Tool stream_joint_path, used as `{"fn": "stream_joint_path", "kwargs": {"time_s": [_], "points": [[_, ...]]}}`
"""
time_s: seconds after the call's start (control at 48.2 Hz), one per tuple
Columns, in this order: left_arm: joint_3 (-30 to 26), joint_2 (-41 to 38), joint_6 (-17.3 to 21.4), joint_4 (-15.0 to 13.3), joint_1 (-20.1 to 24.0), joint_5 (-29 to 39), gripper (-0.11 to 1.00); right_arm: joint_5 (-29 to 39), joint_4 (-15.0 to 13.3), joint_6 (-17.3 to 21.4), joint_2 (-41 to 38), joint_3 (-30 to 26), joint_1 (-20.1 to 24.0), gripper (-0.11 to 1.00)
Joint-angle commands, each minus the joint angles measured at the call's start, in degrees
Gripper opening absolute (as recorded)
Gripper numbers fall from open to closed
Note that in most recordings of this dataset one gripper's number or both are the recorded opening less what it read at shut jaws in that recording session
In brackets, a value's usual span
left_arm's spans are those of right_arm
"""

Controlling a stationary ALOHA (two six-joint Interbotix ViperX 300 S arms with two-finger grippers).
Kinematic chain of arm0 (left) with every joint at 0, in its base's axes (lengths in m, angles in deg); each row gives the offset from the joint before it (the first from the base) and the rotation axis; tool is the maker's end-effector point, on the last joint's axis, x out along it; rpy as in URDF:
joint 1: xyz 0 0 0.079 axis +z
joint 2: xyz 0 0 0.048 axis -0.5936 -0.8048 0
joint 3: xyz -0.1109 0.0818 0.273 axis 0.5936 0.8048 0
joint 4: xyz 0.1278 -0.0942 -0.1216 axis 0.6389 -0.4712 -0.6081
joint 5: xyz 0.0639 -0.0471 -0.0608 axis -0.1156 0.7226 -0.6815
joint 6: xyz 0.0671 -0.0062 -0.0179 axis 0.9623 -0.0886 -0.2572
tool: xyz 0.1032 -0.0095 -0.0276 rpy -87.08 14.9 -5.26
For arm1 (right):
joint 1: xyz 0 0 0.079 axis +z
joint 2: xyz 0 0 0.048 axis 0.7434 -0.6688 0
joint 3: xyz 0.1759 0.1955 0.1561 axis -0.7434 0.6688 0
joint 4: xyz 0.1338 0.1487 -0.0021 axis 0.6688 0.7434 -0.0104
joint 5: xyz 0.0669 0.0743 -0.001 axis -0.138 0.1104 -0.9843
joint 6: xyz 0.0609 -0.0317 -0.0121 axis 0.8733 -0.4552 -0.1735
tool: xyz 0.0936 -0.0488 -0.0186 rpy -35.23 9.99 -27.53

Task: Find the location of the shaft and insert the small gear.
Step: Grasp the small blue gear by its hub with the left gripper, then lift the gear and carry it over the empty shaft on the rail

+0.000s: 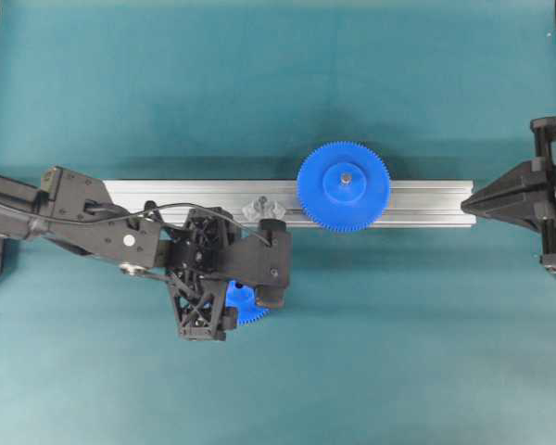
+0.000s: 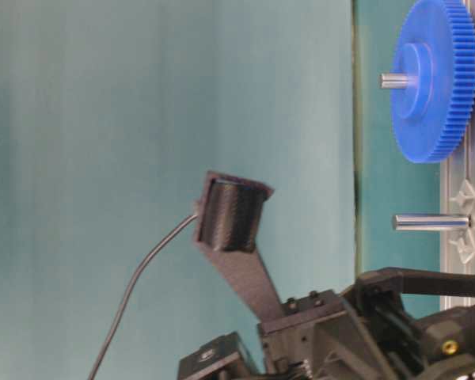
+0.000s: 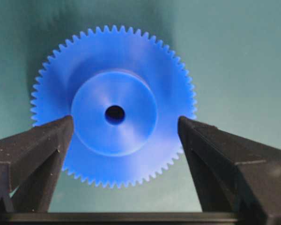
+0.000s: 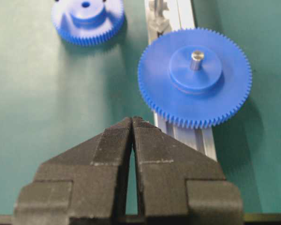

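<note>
The small gear (image 3: 114, 105), bright blue with a raised hub and centre hole, lies flat on the teal table, in front of the rail and to its left (image 1: 253, 311). My left gripper (image 3: 125, 123) is open right above it, one finger (image 3: 42, 150) on each side of the hub; it holds nothing. In the overhead view the left gripper (image 1: 248, 304) covers most of the gear. The shaft (image 1: 262, 206), a small metal pin on a faceted base, stands on the rail, left of the larger gear; it also shows in the table-level view (image 2: 427, 222). My right gripper (image 4: 132, 120) is shut and empty at the rail's right end (image 1: 471, 199).
An aluminium rail (image 1: 167, 195) runs across the middle of the table. The larger blue gear (image 1: 343, 185) sits on its own grey pin (image 4: 195, 58) on the rail. The small gear also shows at the top left of the right wrist view (image 4: 87, 18).
</note>
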Motion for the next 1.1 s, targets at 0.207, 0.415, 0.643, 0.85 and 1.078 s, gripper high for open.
{"fn": "stream_joint_path", "kwargs": {"time_s": [0.207, 0.415, 0.643, 0.85, 1.078], "points": [[-2.29, -1.58, -0.09, 0.18, 0.18, 0.09, 0.92, -0.26, 0.09, 0.44, -0.18, -0.35, -0.09, 0.09], [-2.2, -2.02, -0.09, 0.18, 0.26, 0.09, 0.92, -0.26, 0.09, 0.44, -0.18, -0.35, -0.09, 0.09], [-2.02, -2.55, -0.09, 0.18, 0.26, 0.62, 0.91, -0.26, 0.09, 0.44, -0.18, -0.18, -0.09, 0.09], [-2.64, -2.81, 0.0, 0.18, 0.26, 2.02, 0.81, -0.26, 0.0, 0.44, 0.09, 0.0, -0.09, 0.09], [-2.46, -1.67, 1.14, 0.44, 0.26, 3.34, 0.65, -0.26, 0.09, 0.44, 0.18, 0.0, -0.09, 0.09]]}}
